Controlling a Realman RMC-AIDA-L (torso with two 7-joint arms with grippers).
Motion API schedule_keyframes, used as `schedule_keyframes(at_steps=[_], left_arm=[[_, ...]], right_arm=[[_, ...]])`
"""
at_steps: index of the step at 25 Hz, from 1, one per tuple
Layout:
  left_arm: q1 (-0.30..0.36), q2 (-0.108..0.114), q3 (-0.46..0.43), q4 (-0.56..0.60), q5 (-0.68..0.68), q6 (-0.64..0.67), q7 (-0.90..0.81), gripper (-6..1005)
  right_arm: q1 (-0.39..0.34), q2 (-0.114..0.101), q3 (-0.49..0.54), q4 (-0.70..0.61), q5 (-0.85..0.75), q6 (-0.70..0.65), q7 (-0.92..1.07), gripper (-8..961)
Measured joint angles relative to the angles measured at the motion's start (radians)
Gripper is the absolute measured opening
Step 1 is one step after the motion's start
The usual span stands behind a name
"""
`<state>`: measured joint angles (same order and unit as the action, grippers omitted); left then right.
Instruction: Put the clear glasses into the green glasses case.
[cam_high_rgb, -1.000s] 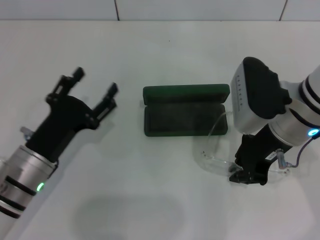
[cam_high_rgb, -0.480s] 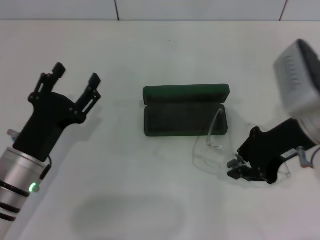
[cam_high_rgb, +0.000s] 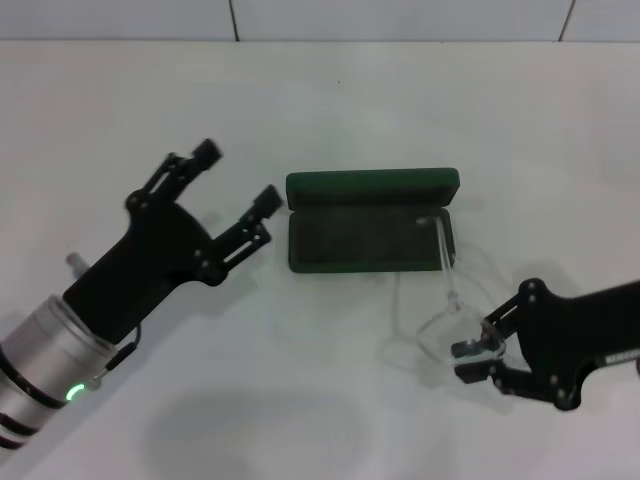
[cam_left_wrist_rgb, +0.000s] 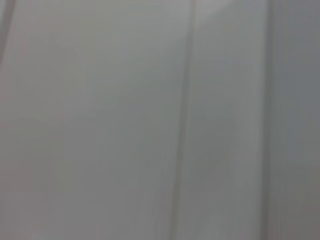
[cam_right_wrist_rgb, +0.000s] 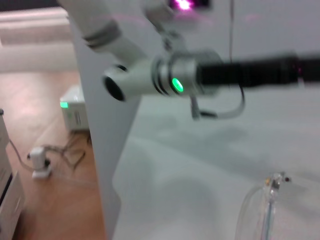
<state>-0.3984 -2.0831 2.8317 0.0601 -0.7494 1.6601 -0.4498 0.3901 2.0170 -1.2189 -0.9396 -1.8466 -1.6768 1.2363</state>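
Because the green glasses case (cam_high_rgb: 372, 221) lies open on the white bench (cam_high_rgb: 330, 110), lid folded back and dark lining up, I read its pose as ready to receive. From the head view I have the right end effector (cam_high_rgb: 476, 360) near the case's right front corner, clenched on the front of the clear glasses (cam_high_rgb: 447, 318). One long arm of the frame reaches up over the case's right end, so the glasses sit partly above the lining but not yet in it. Gripping at the lens end leaves the arms free to trail into the tray, I judge. My left end effector (cam_high_rgb: 232, 196) hangs released, fingers spread, just left of the case, touching nothing.

Only the right wrist view shows the frame close: a transparent rim (cam_right_wrist_rgb: 257, 212) with a small hinge, and beyond it the left arm (cam_right_wrist_rgb: 165, 75) with its green light. My left wrist view gives only a blank pale surface.
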Motion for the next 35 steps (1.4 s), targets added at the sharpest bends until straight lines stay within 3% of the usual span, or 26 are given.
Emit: schedule_keyframes(at_steps=[6,13,21,35], left_arm=[[-0.134,0.001,0.000,-0.123,0.112,0.018,-0.255,846],[-0.241,-0.002,0.000,-0.143,0.206,0.013,-0.312,846],[-0.280,-0.005,0.000,-0.138,0.304,-0.030,-0.302,846],[-0.286,-0.007,0.012,-0.131,0.412,-0.114,-0.278,845]], right_arm=[[-0.009,0.006,-0.023,0.180,0.150,-0.017,-0.347,123],[0.000,0.006,-0.041,0.305,0.195,-0.089,-0.552,124],[-0.006,0.005,-0.050,0.342,0.189,-0.117,-0.639,126],[-0.010,0.006,-0.045,0.373,0.216,-0.115,-0.813,129]])
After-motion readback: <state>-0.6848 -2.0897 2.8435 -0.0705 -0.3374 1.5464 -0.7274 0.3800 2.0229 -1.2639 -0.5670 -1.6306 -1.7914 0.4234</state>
